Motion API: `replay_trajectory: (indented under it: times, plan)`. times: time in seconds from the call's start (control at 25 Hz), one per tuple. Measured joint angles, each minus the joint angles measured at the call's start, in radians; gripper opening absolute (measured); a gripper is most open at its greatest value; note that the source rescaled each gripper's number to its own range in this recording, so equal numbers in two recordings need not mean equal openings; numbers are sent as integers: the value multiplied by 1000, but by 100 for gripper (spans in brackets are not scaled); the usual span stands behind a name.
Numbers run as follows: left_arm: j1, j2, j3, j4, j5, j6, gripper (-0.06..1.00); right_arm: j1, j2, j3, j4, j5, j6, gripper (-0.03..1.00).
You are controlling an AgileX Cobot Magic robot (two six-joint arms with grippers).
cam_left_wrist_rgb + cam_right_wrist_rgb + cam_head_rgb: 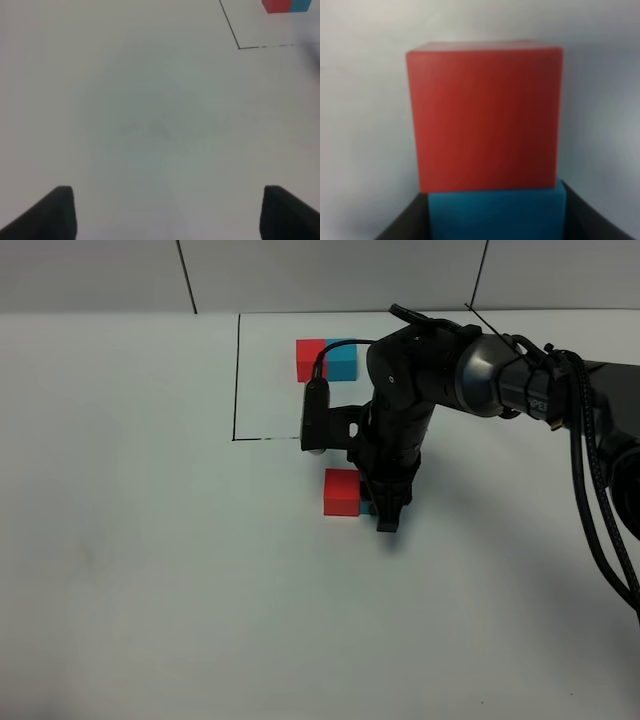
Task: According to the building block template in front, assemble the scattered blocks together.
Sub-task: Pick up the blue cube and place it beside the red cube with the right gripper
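The template (327,359), a red and cyan bar inside a thin black drawn rectangle (236,380), lies at the back of the table and shows at a corner of the left wrist view (290,5). In front of the frame sits the loose red cube (341,492). The blue cube (368,508) touches its right side and is mostly hidden under my right gripper (388,512). In the right wrist view the blue cube (495,215) sits between the dark fingers (405,222), pressed flush against the red cube (485,117). My left gripper (167,215) is open over bare table.
The white table (150,570) stretches wide around the cubes. The right arm and its cable bundle (590,490) come in from the right side. A grey wall (320,270) borders the back. The left arm does not show in the high view.
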Motion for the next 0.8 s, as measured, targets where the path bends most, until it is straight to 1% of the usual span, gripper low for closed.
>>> replay_trajectory:
  times: [0.76,0.8]
  plan:
    - [0,0,0,0,0,0,61,0,0,0,1,-1,-3,0]
    - [0,0,0,0,0,0,61,0,0,0,1,-1,-3,1]
